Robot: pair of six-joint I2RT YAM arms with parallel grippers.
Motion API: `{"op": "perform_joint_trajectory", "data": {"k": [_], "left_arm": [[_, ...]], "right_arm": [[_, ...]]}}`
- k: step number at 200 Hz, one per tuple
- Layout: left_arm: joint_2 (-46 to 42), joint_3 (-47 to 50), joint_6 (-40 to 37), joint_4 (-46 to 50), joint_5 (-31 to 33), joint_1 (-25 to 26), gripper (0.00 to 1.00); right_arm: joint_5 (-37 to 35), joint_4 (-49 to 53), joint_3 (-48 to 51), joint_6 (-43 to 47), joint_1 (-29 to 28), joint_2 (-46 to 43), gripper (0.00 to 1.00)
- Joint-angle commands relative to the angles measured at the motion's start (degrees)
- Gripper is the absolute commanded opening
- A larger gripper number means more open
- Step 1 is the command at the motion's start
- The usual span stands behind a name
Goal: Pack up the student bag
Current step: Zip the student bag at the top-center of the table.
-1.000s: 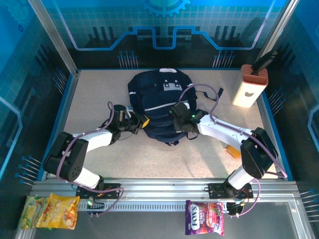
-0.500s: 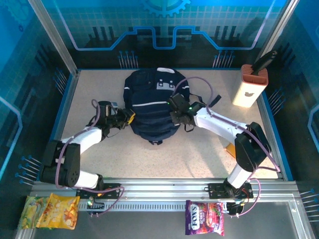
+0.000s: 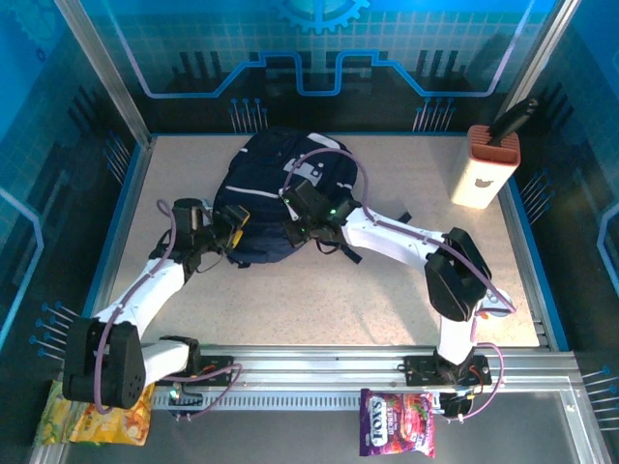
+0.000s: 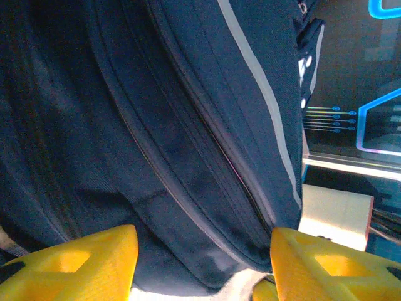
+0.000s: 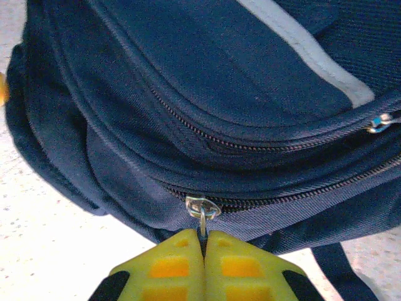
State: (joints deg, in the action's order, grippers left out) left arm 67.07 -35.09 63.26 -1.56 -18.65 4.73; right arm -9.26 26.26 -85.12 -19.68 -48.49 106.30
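The right gripper (image 5: 204, 237) has its yellow fingers pressed together on the metal zipper pull (image 5: 202, 209) of the student bag (image 5: 207, 94), low on the bag's front pocket seam. The left gripper (image 4: 200, 273) has its jaws apart, one yellow finger on each side of a rounded corner of the bag; whether they touch the fabric I cannot tell. The bag lies on the tabletop (image 3: 319, 300) near the far edge, left of centre, between the two grippers. A beige holder (image 3: 481, 179) with a dark handle (image 3: 513, 118) stands by the far right corner, well apart from the bag. A purple packet (image 3: 397, 422) lies on the frame beyond the near edge.
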Motion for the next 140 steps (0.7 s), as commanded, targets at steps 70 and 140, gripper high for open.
{"op": "perform_joint_trajectory", "data": {"k": [70, 140], "left_arm": [[7.99, 0.03, 6.81, -10.38, 0.19, 7.01, 0.38], [12.56, -2.09, 7.05, -12.86, 2.92, 7.4, 0.35]], "right_arm": [[7.06, -5.25, -1.54, -1.99, -1.67, 0.65, 0.0], [-0.06, -3.33, 0.5, -0.46, -2.66, 0.98, 0.0]]}}
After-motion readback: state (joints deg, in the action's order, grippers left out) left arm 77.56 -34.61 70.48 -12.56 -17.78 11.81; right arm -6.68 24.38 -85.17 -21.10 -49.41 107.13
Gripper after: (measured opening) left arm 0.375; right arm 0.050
